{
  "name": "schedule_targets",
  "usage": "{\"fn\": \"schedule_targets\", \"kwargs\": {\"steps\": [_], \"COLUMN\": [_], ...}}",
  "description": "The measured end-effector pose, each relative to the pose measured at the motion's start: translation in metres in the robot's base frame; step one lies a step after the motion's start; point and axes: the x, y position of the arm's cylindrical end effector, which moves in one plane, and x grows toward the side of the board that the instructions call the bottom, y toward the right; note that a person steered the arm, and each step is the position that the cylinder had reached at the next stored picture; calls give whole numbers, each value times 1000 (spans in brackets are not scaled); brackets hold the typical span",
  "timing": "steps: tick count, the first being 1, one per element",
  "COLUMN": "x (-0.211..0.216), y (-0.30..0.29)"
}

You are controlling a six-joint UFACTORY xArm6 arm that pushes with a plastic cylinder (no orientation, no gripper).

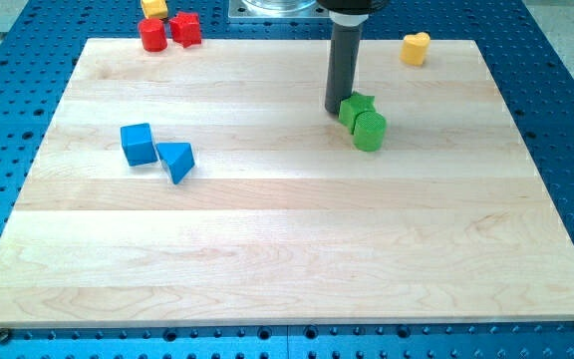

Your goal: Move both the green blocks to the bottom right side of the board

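Note:
Two green blocks touch each other right of the board's centre, in its upper half: a green star-like block (356, 107) and a green cylinder (370, 131) just below and right of it. My tip (337, 109) stands on the board at the star block's left edge, touching it or nearly so. The dark rod rises straight up from there to the view's top.
A blue cube (138, 144) and a blue triangle (176, 161) lie at the left. Two red blocks (153, 35) (186, 28) and a yellow block (153, 7) sit at the top left edge. A yellow heart-shaped block (416, 48) sits at the top right.

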Motion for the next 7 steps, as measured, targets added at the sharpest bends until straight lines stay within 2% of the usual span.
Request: {"fn": "schedule_targets", "kwargs": {"steps": [1,2,3,4,5,6,7], "x": [45,123,121,79,77,96,84], "y": [17,22,4,-19,-6,36,41]}}
